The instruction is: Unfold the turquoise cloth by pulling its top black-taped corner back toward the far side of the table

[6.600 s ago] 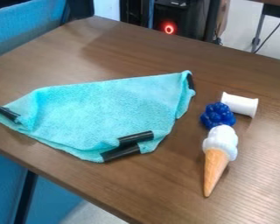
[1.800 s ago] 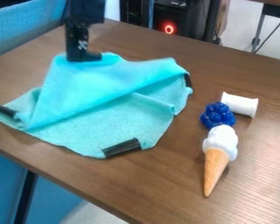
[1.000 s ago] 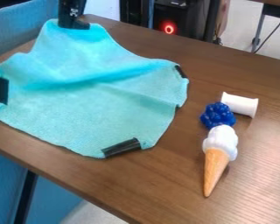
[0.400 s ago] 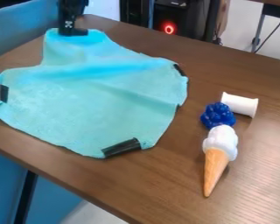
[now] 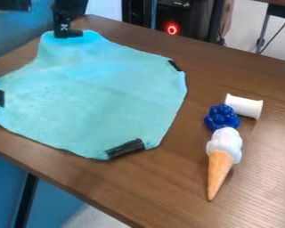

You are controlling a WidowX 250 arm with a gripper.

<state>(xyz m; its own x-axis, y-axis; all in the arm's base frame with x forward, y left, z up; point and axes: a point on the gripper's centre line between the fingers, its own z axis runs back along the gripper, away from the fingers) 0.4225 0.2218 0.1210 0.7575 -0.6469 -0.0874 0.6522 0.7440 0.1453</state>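
Cloth (image 5: 97,98) in black jaws, white marking (image 5: 64,26) just above.

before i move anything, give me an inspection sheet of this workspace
surface: brown wood-grain table, no spill seen
handled things: turquoise cloth, mostly spread, far corner in the gripper; black strips at its other corners
clutter: white spool-like cylinder on its side, bumpy blue piece and toy ice cream cone, grouped right of the cloth in the picture
gripper: black gripper at the table's far left, closed on the cloth
cables: thin dark cable beyond the table, upper right; on the table, nothing seen
surroundings: black unit with a glowing red ring behind the table; blue panels beneath its near left edge
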